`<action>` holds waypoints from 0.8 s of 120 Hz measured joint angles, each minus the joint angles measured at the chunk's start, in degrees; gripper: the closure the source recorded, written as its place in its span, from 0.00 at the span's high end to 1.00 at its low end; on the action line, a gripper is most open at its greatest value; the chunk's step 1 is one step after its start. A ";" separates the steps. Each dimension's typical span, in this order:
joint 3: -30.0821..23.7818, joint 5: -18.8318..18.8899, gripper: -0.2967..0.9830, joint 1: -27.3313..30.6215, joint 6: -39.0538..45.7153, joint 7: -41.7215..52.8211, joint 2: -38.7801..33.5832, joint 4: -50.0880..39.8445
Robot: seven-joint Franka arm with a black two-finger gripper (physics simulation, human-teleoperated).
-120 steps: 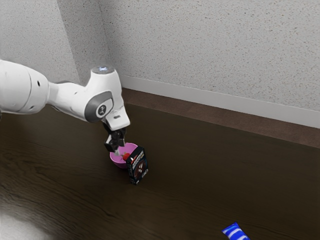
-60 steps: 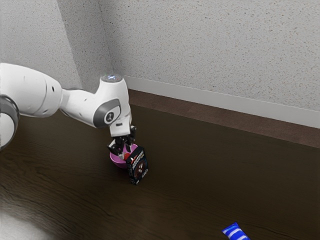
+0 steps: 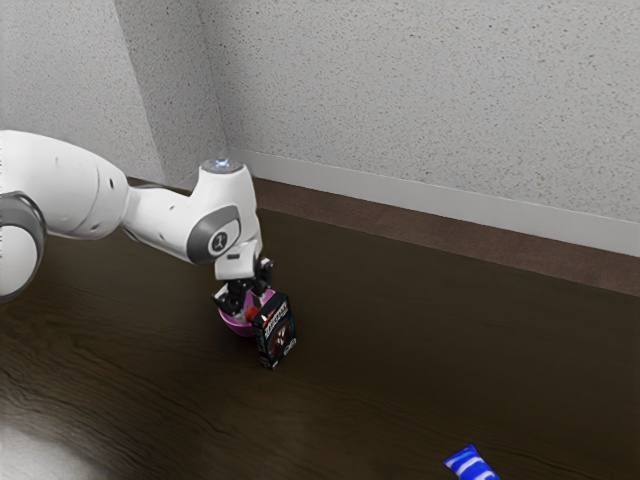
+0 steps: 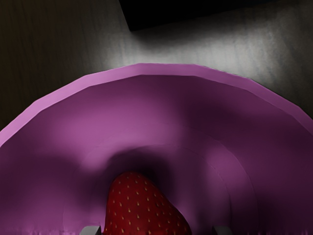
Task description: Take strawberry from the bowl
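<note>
From where I'm standing, the white arm (image 3: 155, 215) is reaching in from the exterior view's left, and its black gripper (image 3: 247, 307) is pointing down into the pink bowl (image 3: 237, 328). The strawberry (image 4: 142, 210) is lying inside, down near the bowl's bottom, and it is sitting between the two fingertips (image 4: 90, 230). The jaws are standing open around it: one fingertip is sitting right beside the berry's flank, so close I can't tell whether it is touching, while the other is leaving a plain gap on the opposite side. So nothing is being gripped.

Just beside the bowl, toward the exterior view's right, a black printed box (image 3: 275, 331) is standing upright on the dark wooden table (image 3: 400, 350), partly hiding the bowl from that side. Well apart from them, a blue-and-white striped packet (image 3: 470, 464) is lying near the exterior view's lower edge.
</note>
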 joint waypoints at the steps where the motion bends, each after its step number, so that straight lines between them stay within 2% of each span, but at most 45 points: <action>1: 0.00 -0.01 0.42 0.05 0.03 0.07 0.02 0.00; 65: -0.08 -0.74 0.27 0.32 2.02 1.49 -1.17 -0.04; 83: -0.08 -0.85 0.25 -0.17 0.78 1.68 -6.95 -1.09; 96: -0.38 -0.94 0.24 -2.96 -1.65 1.71 -12.59 -1.09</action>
